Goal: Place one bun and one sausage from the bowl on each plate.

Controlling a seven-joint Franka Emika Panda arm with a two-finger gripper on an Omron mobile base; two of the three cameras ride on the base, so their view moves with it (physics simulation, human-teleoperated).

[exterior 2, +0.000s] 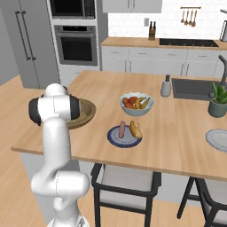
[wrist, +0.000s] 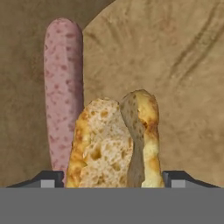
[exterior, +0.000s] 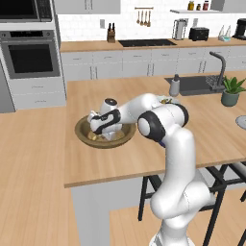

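Observation:
My gripper hangs low inside the brown wooden bowl, its two dark fingertips standing on either side of a split golden bun, very close to its flanks. A pink speckled sausage lies just left of the bun. From the left base view, the hand reaches down into the bowl. The blue-rimmed plate carries a sausage and a bun. The pale grey plate sits bare at the counter's right end.
A white fruit bowl stands behind the blue plate. A grey bottle, the sink and a potted plant occupy the far right of the island. Dark stools stand under the counter's near edge.

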